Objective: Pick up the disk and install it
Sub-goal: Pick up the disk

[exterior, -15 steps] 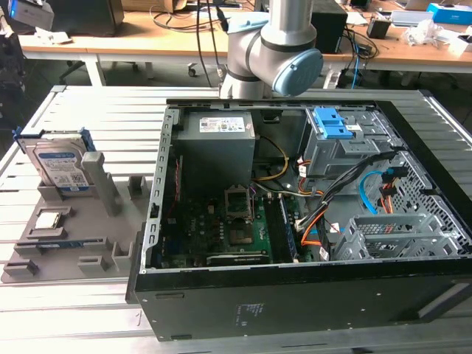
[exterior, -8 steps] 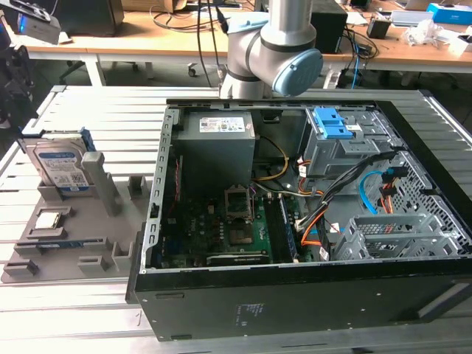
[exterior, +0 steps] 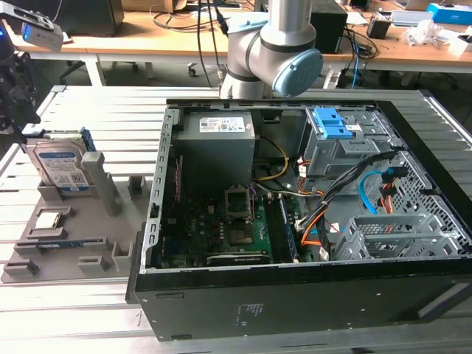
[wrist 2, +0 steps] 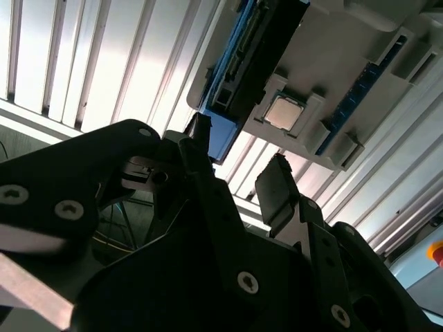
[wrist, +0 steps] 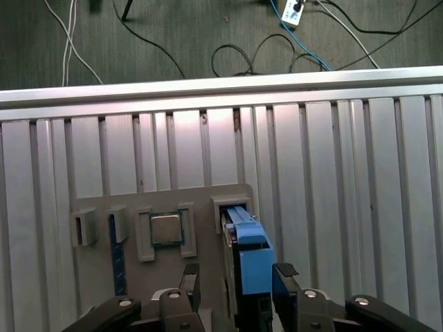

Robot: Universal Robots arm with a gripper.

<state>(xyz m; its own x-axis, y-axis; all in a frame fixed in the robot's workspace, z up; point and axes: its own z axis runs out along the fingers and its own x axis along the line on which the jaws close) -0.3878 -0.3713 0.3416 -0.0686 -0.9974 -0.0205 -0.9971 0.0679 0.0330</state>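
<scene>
Your end effector (wrist: 237,268) is open, its fingers (wrist: 285,271) spread and empty. Just beyond them the disk (wrist: 252,252) stands on edge in the grey holder (wrist: 204,197) on the counter (wrist: 325,173). You're at pickup, I judge; gripping calls for squaring on its blue edges.

Your claw (wrist: 237,271) hangs just above the upright disk (wrist: 252,249), jaws apart. A post (exterior: 97,177) stands just beside it, with the chip (wrist: 166,228) near. Above the holder (exterior: 66,247) you have open room. The case wall (exterior: 157,206) rises between holder and cage (exterior: 335,136), and cables (exterior: 354,181) cross near the cage.
</scene>
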